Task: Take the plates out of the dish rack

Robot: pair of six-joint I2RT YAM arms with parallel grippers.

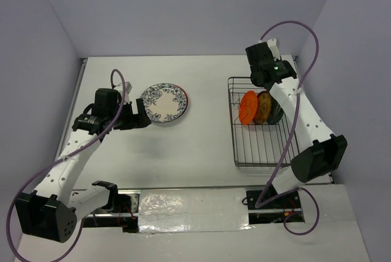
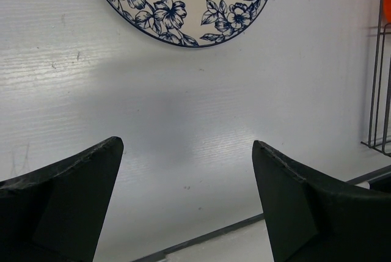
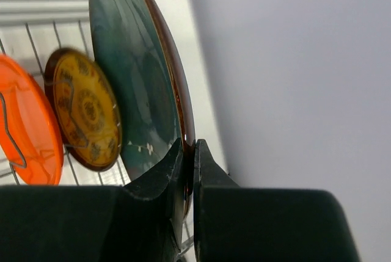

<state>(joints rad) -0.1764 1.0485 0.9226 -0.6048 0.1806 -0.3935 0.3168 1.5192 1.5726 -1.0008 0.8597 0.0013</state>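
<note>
The grey wire dish rack (image 1: 237,146) stands at the right. In it stand on edge a small orange plate (image 1: 247,108), a small yellow-brown patterned plate (image 1: 263,107) and a large dark teal plate (image 3: 131,79) with a brown-red rim. My right gripper (image 3: 188,147) is shut on the rim of the dark teal plate, at the rack's far right side. A white floral blue-rimmed plate (image 1: 164,102) lies flat on the table at left. My left gripper (image 1: 142,117) is open and empty just left of it, apart from it. The floral plate also shows in the left wrist view (image 2: 183,5).
The enclosure's right wall (image 3: 293,60) is close beside the held plate. The rack's edge (image 2: 379,91) shows at the far right of the left wrist view. A silver strip (image 1: 189,204) runs along the near table edge between the arm bases.
</note>
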